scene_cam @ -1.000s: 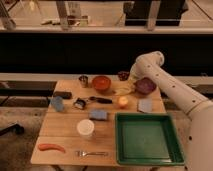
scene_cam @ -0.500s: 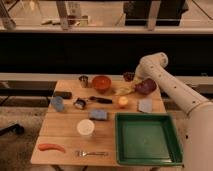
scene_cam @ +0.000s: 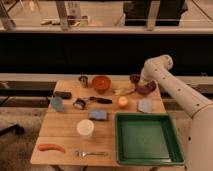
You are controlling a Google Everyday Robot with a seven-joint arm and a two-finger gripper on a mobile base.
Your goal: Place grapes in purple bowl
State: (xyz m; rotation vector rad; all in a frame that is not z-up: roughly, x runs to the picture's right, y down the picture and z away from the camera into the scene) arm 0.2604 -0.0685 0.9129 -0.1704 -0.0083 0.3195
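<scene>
Worktop (scene_cam: 65, 137) of pale wood carries everything here, and the white robot arm (scene_cam: 172, 90) reaches in from the 4 o'clock side toward the far right corner. Large green rectangular tray (scene_cam: 145, 137) sits at 5 o'clock, with nothing visible in it. Round, deep purple bowl (scene_cam: 146, 87) stands at about 2 o'clock on the worktop, partly covered by the end of the arm. Dark reddish-purple lumpy bunch of grapes (scene_cam: 134, 78) shows just at the bowl's 10 o'clock edge, at the end of the arm. Tool (scene_cam: 138, 81) hangs there over the bowl's rim, but whether it pinches the grapes or stands spread I cannot tell. Judging by this, the carrying part looks nearly finished: the grapes are at the bowl, yet whether they rest inside it is unclear. What seems left is lowering them in, letting go and drawing the arm clear.
</scene>
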